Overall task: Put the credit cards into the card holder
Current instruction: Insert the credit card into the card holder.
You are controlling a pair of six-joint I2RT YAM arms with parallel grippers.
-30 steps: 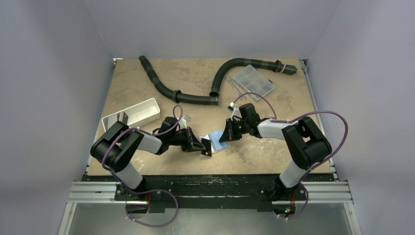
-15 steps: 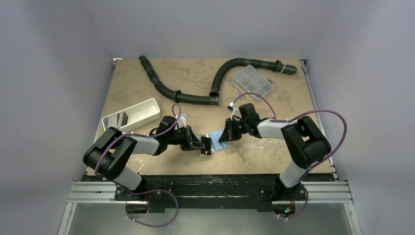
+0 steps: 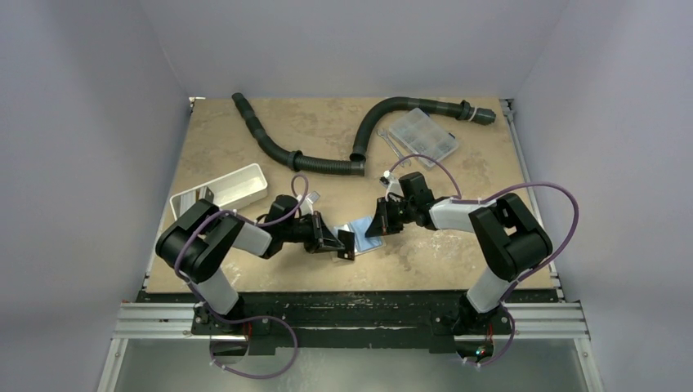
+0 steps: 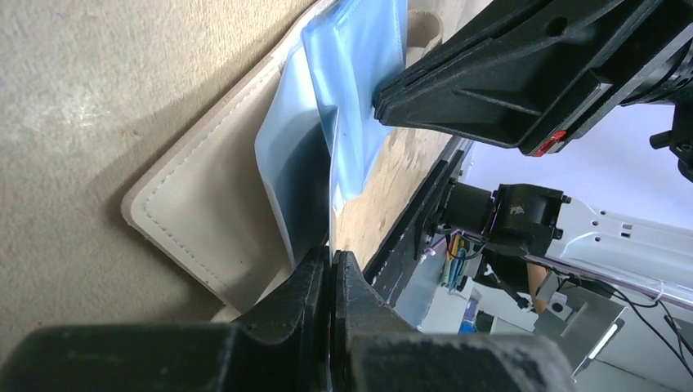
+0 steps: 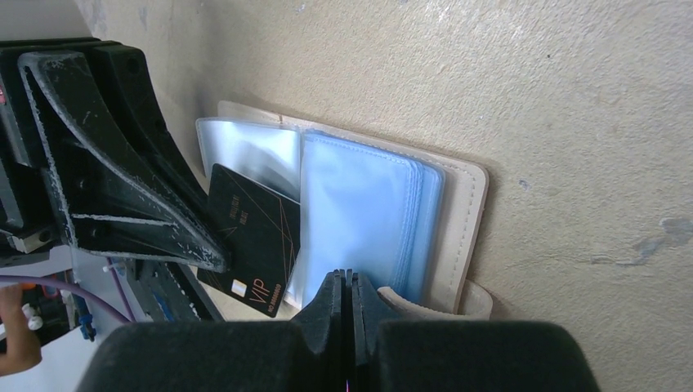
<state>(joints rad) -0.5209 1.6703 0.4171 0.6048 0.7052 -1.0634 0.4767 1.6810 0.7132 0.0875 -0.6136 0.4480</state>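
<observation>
The tan card holder (image 3: 365,238) lies open on the table, its pale blue sleeves (image 5: 359,208) facing up. My left gripper (image 3: 338,242) is shut on a black credit card (image 5: 249,237) with gold "VIP" lettering. The card's far end lies over a clear sleeve (image 5: 249,151) at the holder's left side. In the left wrist view the card (image 4: 331,204) shows edge-on, running out from the shut gripper (image 4: 331,255). My right gripper (image 3: 378,230) is shut, and its tips (image 5: 347,276) rest on the blue sleeves beside the snap tab (image 5: 425,302). I see nothing between its fingers.
A white oblong tray (image 3: 221,189) stands at the left. Two black corrugated hoses (image 3: 282,151) (image 3: 400,106) lie across the back of the table. A clear compartment box (image 3: 422,136) sits at the back right, with small metal tools beside it.
The left arm's elbow swung out to the left and came back. The card, the card holder and the right gripper have hardly moved.
</observation>
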